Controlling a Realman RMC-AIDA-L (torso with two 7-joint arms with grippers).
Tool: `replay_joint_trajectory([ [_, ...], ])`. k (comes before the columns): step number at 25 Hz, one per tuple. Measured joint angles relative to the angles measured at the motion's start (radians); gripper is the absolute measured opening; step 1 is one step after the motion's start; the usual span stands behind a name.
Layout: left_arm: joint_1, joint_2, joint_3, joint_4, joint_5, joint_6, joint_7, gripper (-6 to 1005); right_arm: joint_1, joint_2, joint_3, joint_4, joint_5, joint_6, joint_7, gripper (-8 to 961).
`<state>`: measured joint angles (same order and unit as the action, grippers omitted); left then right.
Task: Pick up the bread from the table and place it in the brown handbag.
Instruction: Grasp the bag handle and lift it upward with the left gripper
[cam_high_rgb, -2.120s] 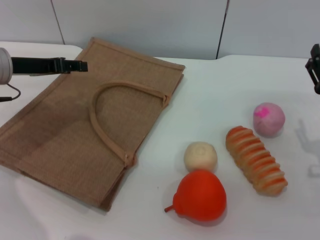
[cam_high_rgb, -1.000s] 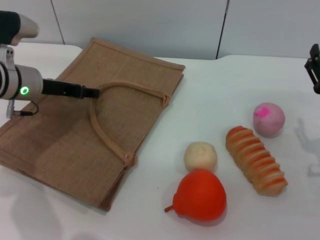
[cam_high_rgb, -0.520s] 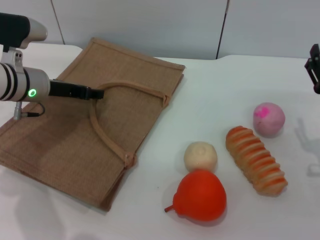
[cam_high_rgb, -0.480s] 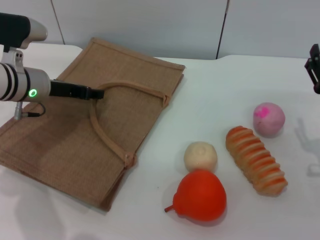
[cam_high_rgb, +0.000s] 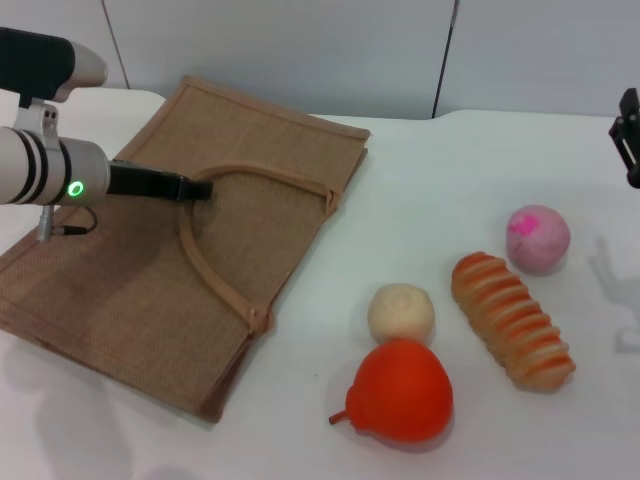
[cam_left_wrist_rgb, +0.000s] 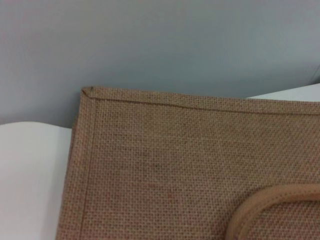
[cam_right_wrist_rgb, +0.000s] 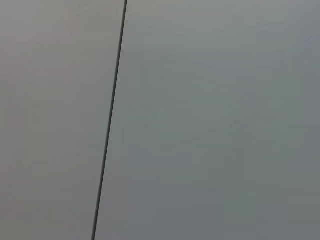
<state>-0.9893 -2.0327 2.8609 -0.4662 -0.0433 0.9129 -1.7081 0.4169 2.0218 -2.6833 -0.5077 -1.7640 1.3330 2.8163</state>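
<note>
The bread, a ridged orange-brown and cream loaf, lies on the white table at the right. The brown handbag lies flat at the left, one looped handle resting on top. My left gripper reaches in from the left, low over the bag, its tip at the top of the handle loop. The left wrist view shows the bag's weave, a far corner and a piece of handle. My right gripper is parked at the right edge, far from the bread.
A small round cream bun and a red-orange pear-shaped fruit sit just left of the bread. A pink ball sits behind its far end. A grey panelled wall stands behind the table.
My left arm has come in from the left and lowered over the bag, its tip moving right up to the handle loop. The bread, the other items and the right arm have not moved.
</note>
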Motion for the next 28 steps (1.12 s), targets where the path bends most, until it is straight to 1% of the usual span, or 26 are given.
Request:
replay_joint_trajectory([
  [6,0.0,0.0,0.0,0.0,0.0,0.0,0.001,555,0.001,0.0,0.0,0.0,0.0,0.0,0.0,852],
  [12,-0.002,0.0,0.0,0.0,0.005,0.0,0.001,419,0.002,0.0,0.0,0.0,0.0,0.0,0.0,852],
  [28,-0.005,0.0,0.0,0.0,0.008,0.0,0.001,292,0.002,0.0,-0.001,0.0,0.0,-0.001,0.0,851],
])
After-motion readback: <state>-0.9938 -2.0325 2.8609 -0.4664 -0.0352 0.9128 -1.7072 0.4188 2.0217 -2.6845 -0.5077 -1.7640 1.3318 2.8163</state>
